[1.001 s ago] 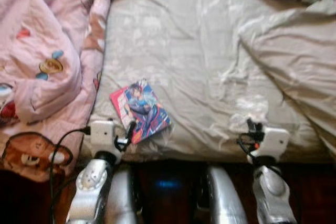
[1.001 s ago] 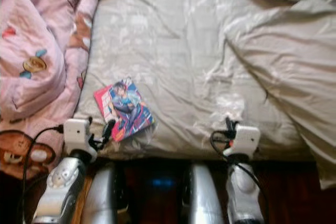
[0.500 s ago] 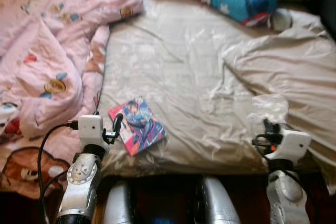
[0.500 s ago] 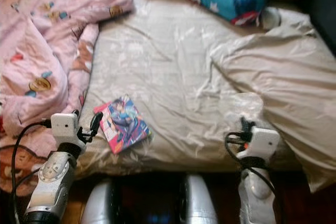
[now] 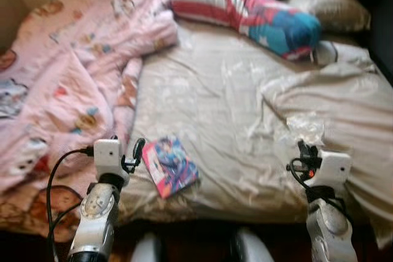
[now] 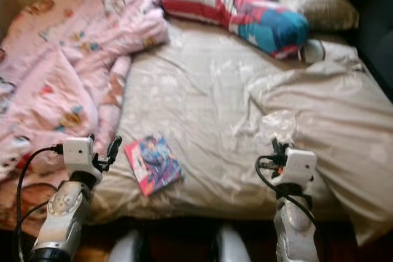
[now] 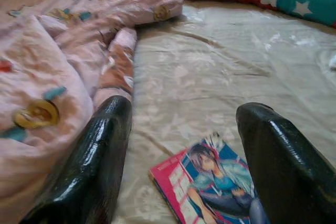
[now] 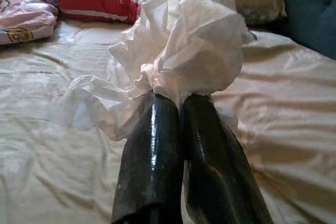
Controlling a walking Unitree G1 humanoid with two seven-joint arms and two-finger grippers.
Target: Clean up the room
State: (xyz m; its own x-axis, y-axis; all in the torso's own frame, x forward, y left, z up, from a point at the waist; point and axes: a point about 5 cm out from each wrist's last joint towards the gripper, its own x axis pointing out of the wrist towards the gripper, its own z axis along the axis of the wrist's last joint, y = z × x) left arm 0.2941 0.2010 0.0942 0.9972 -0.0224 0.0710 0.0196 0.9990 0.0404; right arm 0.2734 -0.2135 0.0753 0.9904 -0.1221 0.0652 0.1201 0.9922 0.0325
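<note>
Two hazards stood out on the bed [image 5: 202,96], whose beige sheet lay wrinkled from the pillows down to the near edge. The pink blanket [image 5: 61,90] was heaped along the robot's left side, bulky and loose; any sweep of the left arm could have snagged its folds or the black cable looping by that wrist. The striped pillow [image 5: 245,13] lay at the head of the bed, well apart from both arms and in no danger.

The comic book [image 5: 171,165] lay flat near the bed's front edge, just beside the left end effector [image 5: 136,154]. That end effector's fingers [image 7: 89,171] stood apart, with the book between and beyond them, untouched. A flat book on soft bedding gives little edge to pinch, so a grab could have pushed it into the sheet or slid it off the edge.

The right end effector [image 5: 302,150] was clamped shut on a crumpled clear plastic bag [image 8: 184,51], held above the sheet. The film looked thin and slippery, and it could have slipped free if the arm swung.
</note>
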